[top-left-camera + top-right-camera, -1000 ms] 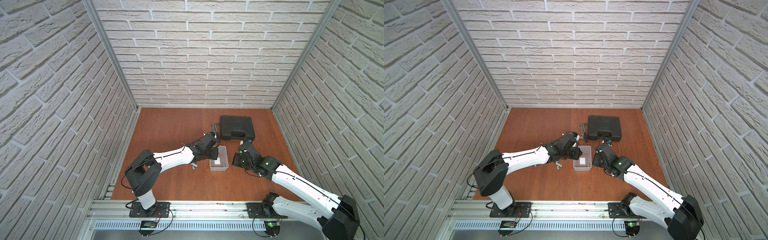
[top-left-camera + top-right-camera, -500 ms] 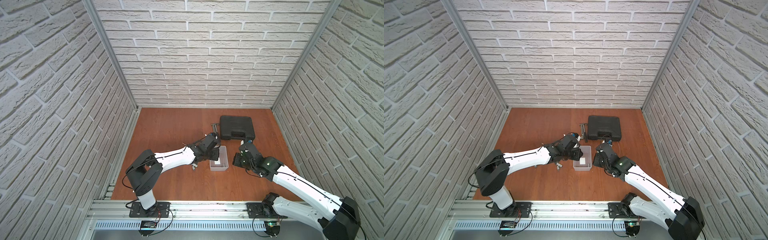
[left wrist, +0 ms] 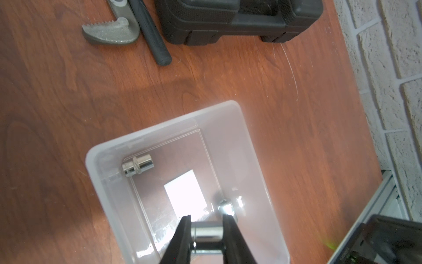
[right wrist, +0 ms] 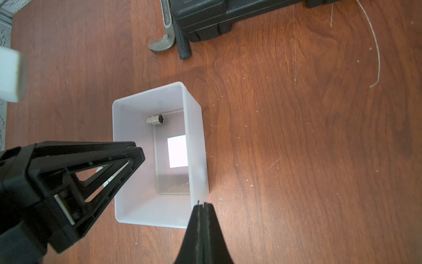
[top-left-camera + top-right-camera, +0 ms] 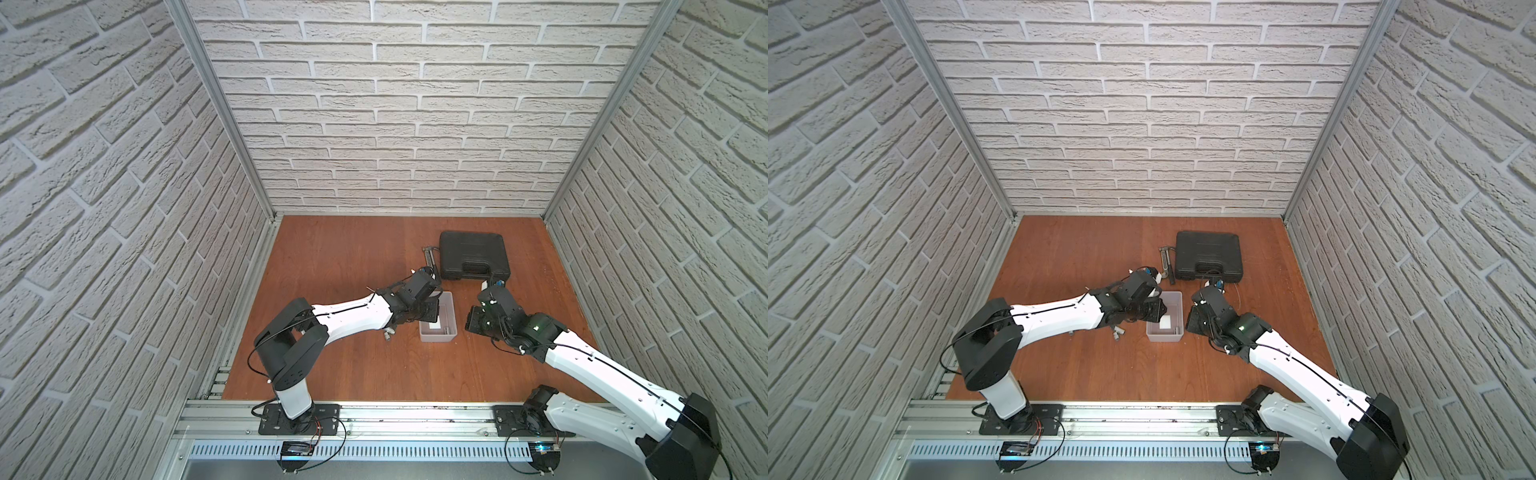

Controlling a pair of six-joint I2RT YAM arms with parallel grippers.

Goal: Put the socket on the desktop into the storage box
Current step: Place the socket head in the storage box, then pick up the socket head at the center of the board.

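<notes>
Storage box (image 4: 196, 146) holding two sockets (image 4: 156, 120), right claw (image 4: 202, 204) closed at its corner

Black tool case (image 5: 473, 257) at rear; pipe wrench (image 3: 107, 32) just beside.

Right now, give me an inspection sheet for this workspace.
Surface: desktop, reddish wood-grain, faint scratches.
Job's things: storage box upright, open; lying socket and, it seems, a second socket inside; held socket over the box; loose sockets on the desktop by the left arm.
Clutter: black tool case, closed; wrench beside it.
Grippers: left gripper shut on the held socket; right gripper shut, empty, beside the box.
Cables: thin leads at the arm bases.
Surroundings: brick-pattern walls; aluminium rail.
</notes>
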